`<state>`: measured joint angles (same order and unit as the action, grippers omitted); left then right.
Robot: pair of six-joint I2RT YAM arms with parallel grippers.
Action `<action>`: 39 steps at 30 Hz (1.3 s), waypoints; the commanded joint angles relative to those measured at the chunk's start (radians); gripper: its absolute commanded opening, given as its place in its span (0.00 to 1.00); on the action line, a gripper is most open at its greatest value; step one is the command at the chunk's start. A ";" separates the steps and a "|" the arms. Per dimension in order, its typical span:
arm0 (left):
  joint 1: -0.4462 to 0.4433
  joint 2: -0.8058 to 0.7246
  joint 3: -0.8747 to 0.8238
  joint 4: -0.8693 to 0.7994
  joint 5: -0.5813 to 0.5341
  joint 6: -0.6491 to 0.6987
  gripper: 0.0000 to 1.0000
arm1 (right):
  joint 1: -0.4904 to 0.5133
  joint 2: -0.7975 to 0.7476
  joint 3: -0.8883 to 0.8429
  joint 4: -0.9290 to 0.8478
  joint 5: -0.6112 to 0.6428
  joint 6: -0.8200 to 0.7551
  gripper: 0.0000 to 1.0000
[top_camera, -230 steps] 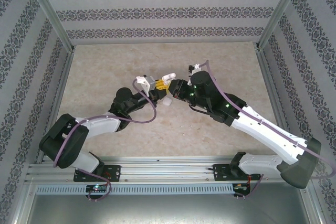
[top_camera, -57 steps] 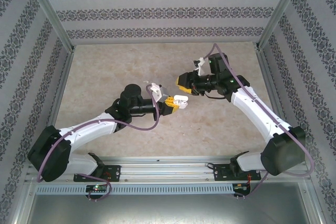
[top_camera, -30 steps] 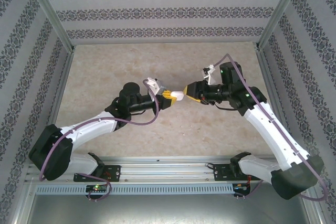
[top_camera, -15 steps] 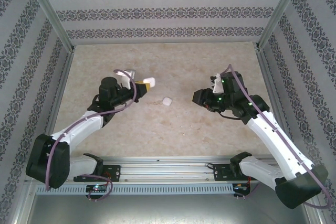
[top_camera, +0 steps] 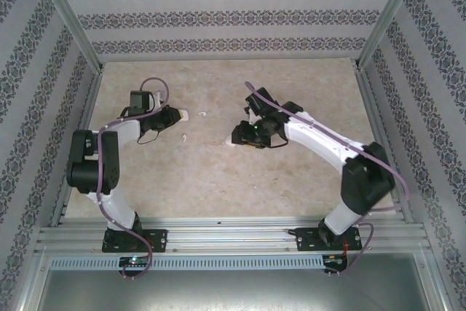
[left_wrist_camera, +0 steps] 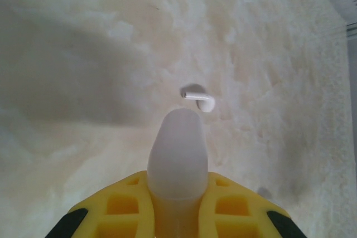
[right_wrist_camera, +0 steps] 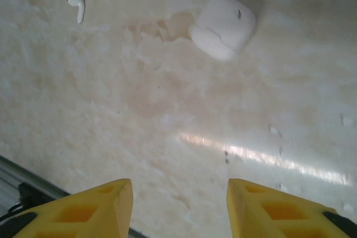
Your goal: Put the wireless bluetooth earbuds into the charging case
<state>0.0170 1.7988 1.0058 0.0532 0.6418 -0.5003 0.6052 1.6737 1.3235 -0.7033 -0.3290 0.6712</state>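
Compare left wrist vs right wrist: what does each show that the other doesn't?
Left wrist: the left pincer closed on a white piece, its tip just short of an earbud. Right wrist: the open right pincer, a closed charging case, and a stray earbud lying apart from it. Both: the pale marbled tabletop with a loose bud on it.

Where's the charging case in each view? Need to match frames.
Top external: charging case near picture centre, just left of the right gripper.
Right wrist: charging case upper right, ahead of the open right gripper.
Shared landmark: the right gripper, close by the case in both.
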 commanded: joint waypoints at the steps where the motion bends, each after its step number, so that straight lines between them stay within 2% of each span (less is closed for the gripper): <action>1: 0.005 0.064 0.099 -0.142 -0.020 0.058 0.05 | 0.005 0.093 0.105 -0.090 0.036 -0.106 0.50; 6: 0.005 0.130 0.166 -0.238 -0.104 0.121 0.16 | 0.000 0.255 0.259 -0.191 0.050 -0.201 0.52; 11: 0.005 0.159 0.203 -0.321 -0.130 0.153 0.21 | -0.001 0.330 0.332 -0.216 0.057 -0.245 0.53; 15: 0.005 0.149 0.233 -0.401 -0.174 0.188 0.35 | -0.007 0.365 0.358 -0.212 0.049 -0.266 0.55; 21: 0.005 0.085 0.287 -0.508 -0.257 0.234 0.48 | -0.019 0.449 0.458 -0.257 0.066 -0.345 0.60; 26: 0.005 0.023 0.317 -0.575 -0.304 0.264 0.50 | -0.036 0.538 0.569 -0.322 0.093 -0.416 0.64; 31: -0.005 -0.073 0.265 -0.574 -0.310 0.262 0.50 | -0.038 0.607 0.626 -0.352 0.098 -0.485 0.67; 39: -0.052 -0.151 0.179 -0.556 -0.284 0.266 0.50 | -0.032 0.646 0.579 -0.307 0.007 -0.479 0.69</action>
<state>-0.0082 1.6630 1.2156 -0.4721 0.3542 -0.2539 0.5671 2.3089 1.9228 -1.0119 -0.2714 0.2016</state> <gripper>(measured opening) 0.496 0.692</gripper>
